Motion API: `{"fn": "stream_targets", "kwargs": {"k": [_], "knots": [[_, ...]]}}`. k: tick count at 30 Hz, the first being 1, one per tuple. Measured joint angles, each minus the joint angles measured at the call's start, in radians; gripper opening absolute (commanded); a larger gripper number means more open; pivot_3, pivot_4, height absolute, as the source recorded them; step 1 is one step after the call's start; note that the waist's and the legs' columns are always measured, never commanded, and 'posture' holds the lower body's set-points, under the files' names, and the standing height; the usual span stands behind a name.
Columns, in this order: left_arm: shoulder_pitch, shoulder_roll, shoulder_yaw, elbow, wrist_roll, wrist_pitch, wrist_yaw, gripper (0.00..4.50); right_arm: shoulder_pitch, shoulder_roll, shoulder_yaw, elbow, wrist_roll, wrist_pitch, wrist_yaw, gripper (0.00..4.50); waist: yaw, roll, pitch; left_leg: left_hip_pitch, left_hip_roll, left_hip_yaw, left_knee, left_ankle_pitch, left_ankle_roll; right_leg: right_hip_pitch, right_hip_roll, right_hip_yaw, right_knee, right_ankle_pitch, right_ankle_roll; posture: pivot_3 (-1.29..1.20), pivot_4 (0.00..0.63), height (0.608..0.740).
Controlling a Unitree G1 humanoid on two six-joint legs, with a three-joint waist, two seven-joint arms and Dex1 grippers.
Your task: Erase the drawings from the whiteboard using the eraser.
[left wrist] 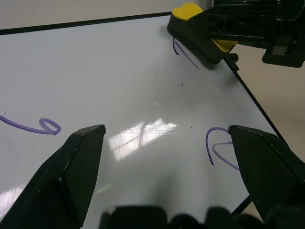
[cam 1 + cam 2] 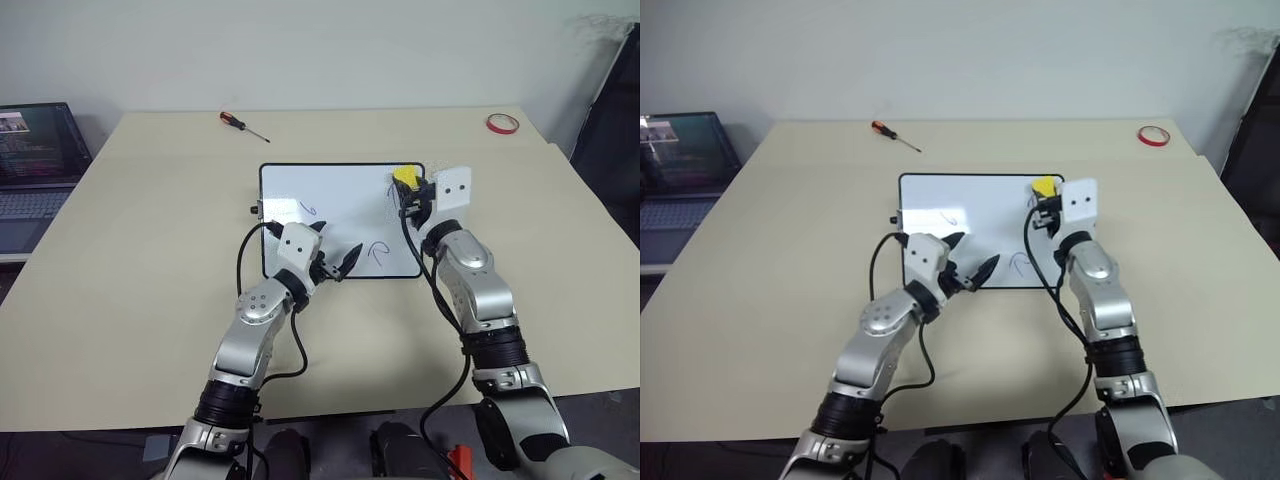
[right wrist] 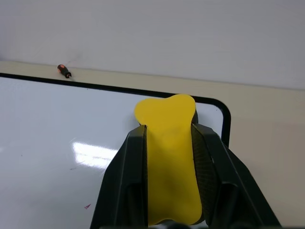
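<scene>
On the beige bench we see the whiteboard lying flat near the middle, its long sides running across our view. The right gripper has its jaws clamped on the eraser, the yellow block pinched between the two black fingers with its rounded end sticking out past the tips. In the head views the eraser sits over the board's far right corner, and the left wrist view shows its dark underside down at the white surface, right beside a purple stroke.

Of the drawings, we can make out three purple squiggles: a loop toward the left half of the board, a hook near the right edge by the near side (partly behind one black finger in the left wrist view), and the stroke under the eraser.

The left gripper hangs over the near part of the board with its jaws wide apart and nothing between them.

Beyond the board lies a screwdriver with a red and black handle, and a red tape roll rests near the far right corner of the bench. A laptop stands off the left side, screen lit.
</scene>
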Motion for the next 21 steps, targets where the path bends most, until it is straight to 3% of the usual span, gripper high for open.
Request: {"fn": "stream_targets", "kwargs": {"k": [7,15,21], "knots": [[0.000,-0.001,-0.001,0.000,0.001,0.001,0.001,4.50,0.005,-0.018,0.025,-0.026,-0.016,0.059,0.013,0.96,-0.001,0.000,0.000,0.000,0.000,0.000,0.000,0.000,0.000,0.000,0.000,0.000,0.000,0.000,0.000,0.00,0.150,0.740],[0.013,0.000,0.001,-0.002,0.002,0.003,0.012,4.50,0.178,-0.033,0.044,-0.217,-0.017,0.164,0.044,0.96,0.001,0.000,0.000,0.000,0.000,-0.001,0.001,0.000,0.000,0.001,0.000,0.000,0.001,0.000,0.000,0.00,0.150,0.740],[0.013,0.000,0.001,-0.002,0.002,0.003,0.018,4.50,0.151,-0.044,0.044,-0.211,-0.017,0.191,0.047,0.96,-0.001,0.000,0.000,0.002,0.000,-0.001,0.001,0.000,0.000,0.002,0.000,0.000,0.001,0.000,0.000,0.00,0.150,0.740]]}}
